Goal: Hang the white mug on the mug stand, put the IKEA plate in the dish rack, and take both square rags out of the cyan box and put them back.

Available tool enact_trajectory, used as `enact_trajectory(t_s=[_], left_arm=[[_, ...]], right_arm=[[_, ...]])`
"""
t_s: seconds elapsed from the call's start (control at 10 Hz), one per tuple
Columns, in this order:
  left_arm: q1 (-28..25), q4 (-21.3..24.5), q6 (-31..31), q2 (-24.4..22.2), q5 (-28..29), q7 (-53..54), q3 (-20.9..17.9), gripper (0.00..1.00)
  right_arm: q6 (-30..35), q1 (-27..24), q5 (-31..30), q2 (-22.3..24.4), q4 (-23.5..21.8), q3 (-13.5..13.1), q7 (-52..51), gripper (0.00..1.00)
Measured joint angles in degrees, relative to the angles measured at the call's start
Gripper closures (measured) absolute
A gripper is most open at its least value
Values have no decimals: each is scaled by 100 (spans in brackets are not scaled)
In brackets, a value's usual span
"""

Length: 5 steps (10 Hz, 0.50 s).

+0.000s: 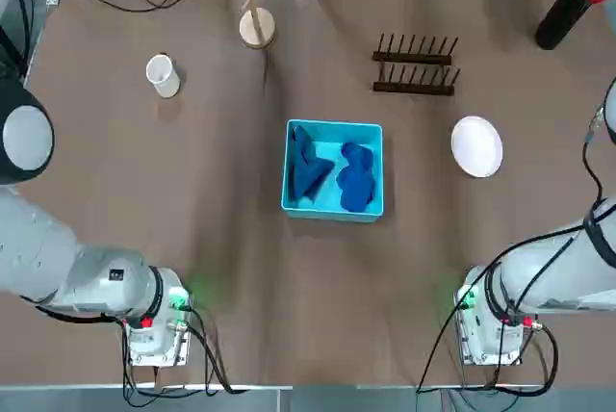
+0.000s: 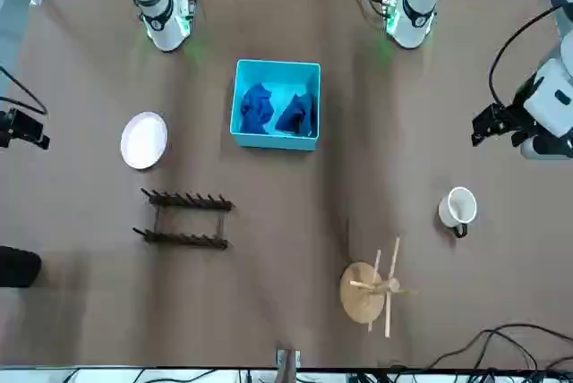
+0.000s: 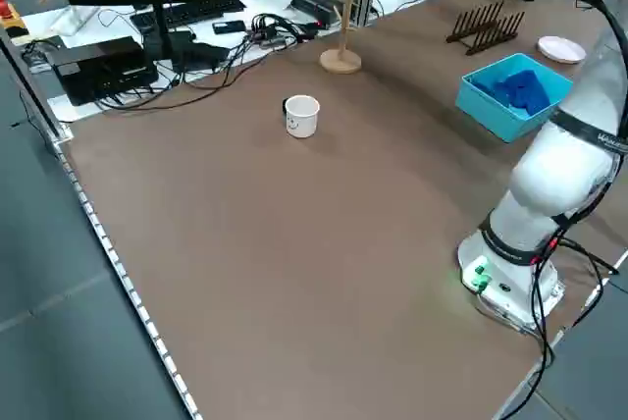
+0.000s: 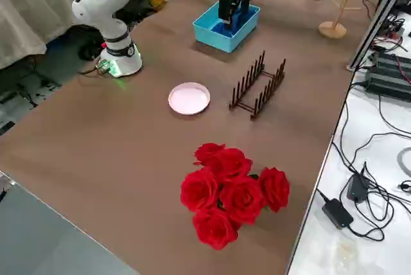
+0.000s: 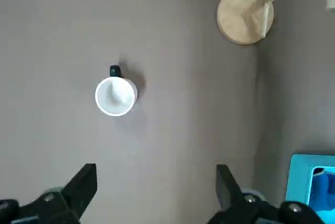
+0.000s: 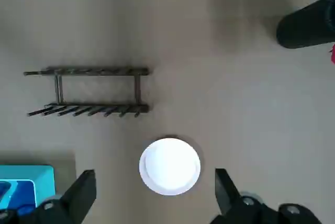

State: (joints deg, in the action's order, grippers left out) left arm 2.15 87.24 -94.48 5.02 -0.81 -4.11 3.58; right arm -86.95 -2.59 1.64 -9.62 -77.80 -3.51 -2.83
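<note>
Cyan box: square bright cyan plastic box with low walls (image 1: 333,209), mid-table; holds both soft deep-blue cloth rags (image 1: 310,167), crumpled side by side, one toward each side wall.
Mug: small plain white cylindrical mug (image 1: 161,73), upright, nothing visible inside, on the brown table (image 1: 231,268) on the left arm's side, well apart from the stand.
Mug stand: light wooden stand with round disc base, thin pole and pegs (image 1: 256,27), far edge, pegs bare.
Plate: round white plate with faint pink tint (image 1: 476,146), flat on the table, near the rack.
Dish rack: low dark brown wooden rack with two peg rows (image 1: 415,64), no plate in it.
Left gripper (image 5: 157,192): raised above the table near the mug; fingers spread wide, holding nothing.
Right gripper (image 6: 155,192): raised above the plate; fingers spread wide, holding nothing.
View differences: front view shows the mug's dark handle; right side view shows a bunch of red roses (image 4: 232,193); left side view shows a keyboard and cables beyond the table.
</note>
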Motion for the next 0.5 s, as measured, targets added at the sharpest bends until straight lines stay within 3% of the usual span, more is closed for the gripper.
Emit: enact_trajectory(t_s=[0.5], left_arm=[[-15,0,-6,17,0,-1,-44,1]], right_arm=[[41,-25,-2,2,-3,8,0,0]])
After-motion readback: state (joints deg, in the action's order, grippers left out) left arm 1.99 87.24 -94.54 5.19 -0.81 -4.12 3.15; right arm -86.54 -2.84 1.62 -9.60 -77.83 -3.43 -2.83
